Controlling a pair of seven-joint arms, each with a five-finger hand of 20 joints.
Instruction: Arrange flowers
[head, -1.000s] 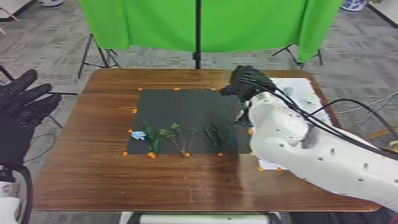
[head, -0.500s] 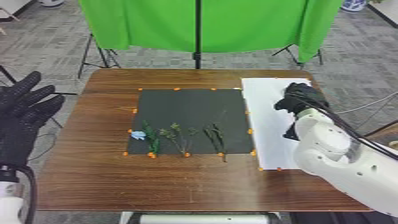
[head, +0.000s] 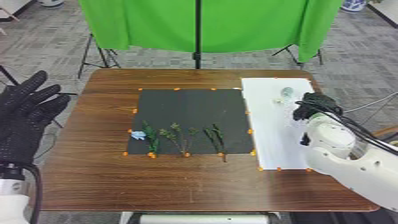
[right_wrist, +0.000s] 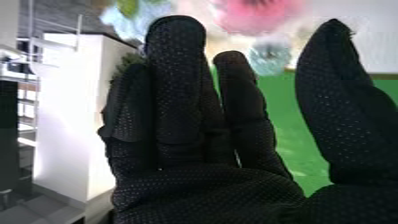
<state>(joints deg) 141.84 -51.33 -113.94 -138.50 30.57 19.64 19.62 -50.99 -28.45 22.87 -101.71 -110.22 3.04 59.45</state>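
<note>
Flowers and green stems lie on a dark mat at the middle of the brown table, to the left of my right hand and closer to my body than it is. Their long axes run roughly away from me, with some leaning. A light blue flower rests by the mat's left edge, beside a leafy green stem. The dark thin stems are the nearest of those on the mat to my right hand, and one reaches past the mat's near edge.

My right hand is above the right side of a white sheet. Its fingers are straight and parted, the thumb well away from them, and I see nothing gripped. Beyond the fingertips are a blurred pink bloom and a pale blue bloom; whether I touch them, I cannot tell. Small pale pieces lie on the sheet, just left of that hand and a little farther from me.

My left hand, fingers spread and holding nothing, is off the table's left side. For the stems on the mat, I judge that my right hand would need to travel left and back toward me.
</note>
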